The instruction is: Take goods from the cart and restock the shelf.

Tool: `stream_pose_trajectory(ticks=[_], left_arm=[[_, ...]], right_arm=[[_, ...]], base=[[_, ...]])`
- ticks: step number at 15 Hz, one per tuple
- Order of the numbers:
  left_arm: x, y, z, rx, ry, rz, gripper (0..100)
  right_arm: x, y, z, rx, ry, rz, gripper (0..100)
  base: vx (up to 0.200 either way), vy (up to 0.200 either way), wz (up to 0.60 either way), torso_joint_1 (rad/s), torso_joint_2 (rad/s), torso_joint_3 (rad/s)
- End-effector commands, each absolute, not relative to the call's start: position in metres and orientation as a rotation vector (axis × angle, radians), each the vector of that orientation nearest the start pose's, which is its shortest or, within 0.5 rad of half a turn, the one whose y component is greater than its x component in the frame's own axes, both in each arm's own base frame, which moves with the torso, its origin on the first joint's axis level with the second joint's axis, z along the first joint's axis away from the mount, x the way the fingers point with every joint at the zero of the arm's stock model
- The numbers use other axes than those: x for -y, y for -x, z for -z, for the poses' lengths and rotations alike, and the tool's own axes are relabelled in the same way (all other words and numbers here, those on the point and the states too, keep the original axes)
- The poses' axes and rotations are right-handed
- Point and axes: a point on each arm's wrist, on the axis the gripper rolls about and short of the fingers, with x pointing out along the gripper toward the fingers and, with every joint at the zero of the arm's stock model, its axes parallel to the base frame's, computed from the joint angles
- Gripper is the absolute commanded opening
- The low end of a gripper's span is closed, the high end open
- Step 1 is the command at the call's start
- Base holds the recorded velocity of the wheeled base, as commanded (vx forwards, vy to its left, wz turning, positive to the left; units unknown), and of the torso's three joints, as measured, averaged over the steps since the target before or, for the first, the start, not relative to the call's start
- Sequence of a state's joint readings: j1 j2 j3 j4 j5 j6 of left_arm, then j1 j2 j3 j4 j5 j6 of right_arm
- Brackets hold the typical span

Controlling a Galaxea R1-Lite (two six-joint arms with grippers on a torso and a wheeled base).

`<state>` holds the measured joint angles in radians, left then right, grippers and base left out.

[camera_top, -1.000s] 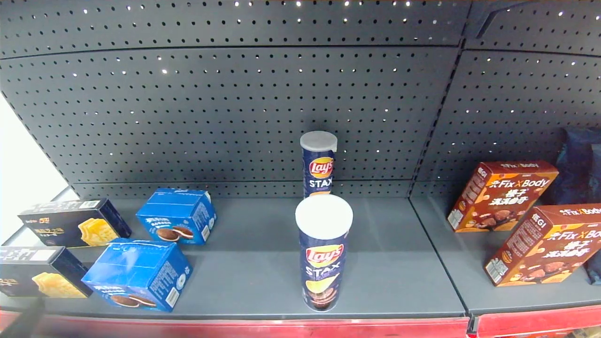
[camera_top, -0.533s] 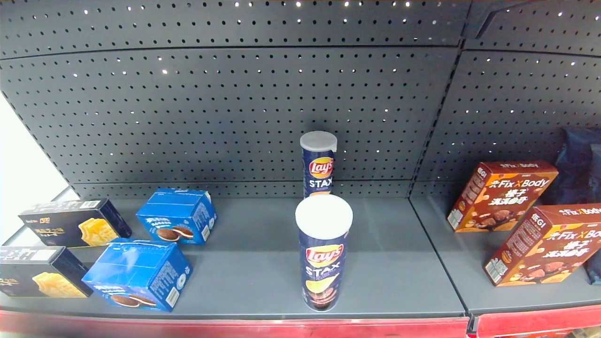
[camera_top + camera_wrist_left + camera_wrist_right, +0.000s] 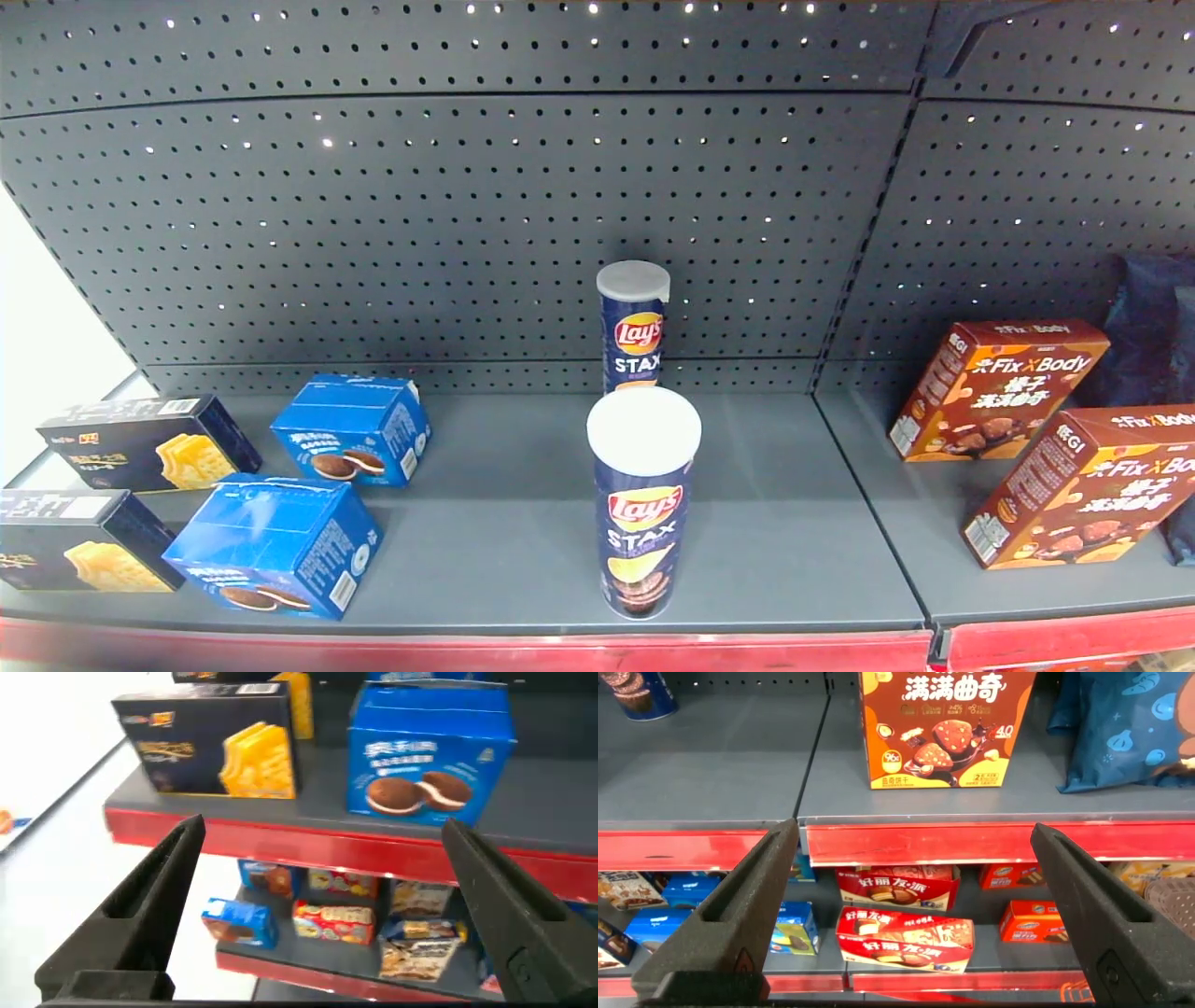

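Two tall dark-blue chip cans stand upright mid-shelf, one at the front (image 3: 643, 504) and one against the pegboard (image 3: 635, 327). My left gripper (image 3: 322, 826) is open and holds nothing. It hangs just in front of the shelf's red edge (image 3: 280, 845), facing a black cracker box (image 3: 215, 747) and a blue cookie box (image 3: 430, 751). My right gripper (image 3: 915, 829) is open too, with nothing between its fingers. It sits before the red edge below an orange-brown snack box (image 3: 948, 728).
On the grey shelf (image 3: 794, 523), two blue cookie boxes (image 3: 275, 546) and two black boxes (image 3: 149, 443) lie at the left. Two orange-brown boxes (image 3: 1083, 485) stand at the right beside a dark blue bag (image 3: 1130, 723). Packed goods (image 3: 906, 938) fill the lower shelf.
A dark piece of my left arm at the lower left corner of the head view one second ago has dropped out of the picture. The goods on the shelf have not moved.
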<state>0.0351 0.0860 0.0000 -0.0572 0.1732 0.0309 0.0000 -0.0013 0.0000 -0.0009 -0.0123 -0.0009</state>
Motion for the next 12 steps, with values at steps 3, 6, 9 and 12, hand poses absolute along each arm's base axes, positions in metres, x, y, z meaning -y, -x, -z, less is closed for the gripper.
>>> stream_pose_trajectory(ticks=[3, 6, 9, 12], left_arm=[[-0.0006, 0.023, -0.0819, 0.063, -0.022, -0.031, 100], [-0.0022, 0.023, -0.0783, 0.029, 0.027, -0.102, 100], [-0.0016, 0.0229, -0.076, 0.004, -0.006, -0.077, 100], [-0.0016, 0.0229, -0.076, 0.005, 0.0, -0.078, 100]], right_arm=[[0.0003, 0.0228, -0.0756, 0.002, 0.002, 0.012, 100], [0.0003, 0.0228, -0.0756, 0.002, 0.002, 0.012, 100], [0.0003, 0.0228, -0.0756, 0.002, 0.0, 0.012, 100], [0.0003, 0.0228, -0.0756, 0.002, 0.0, 0.012, 100]], base=[[0.0, 0.0, 0.0, 0.0, 0.0, 0.0], [0.0, 0.0, 0.0, 0.0, 0.0, 0.0], [0.0, 0.0, 0.0, 0.0, 0.0, 0.0], [0.0, 0.0, 0.0, 0.0, 0.0, 0.0]])
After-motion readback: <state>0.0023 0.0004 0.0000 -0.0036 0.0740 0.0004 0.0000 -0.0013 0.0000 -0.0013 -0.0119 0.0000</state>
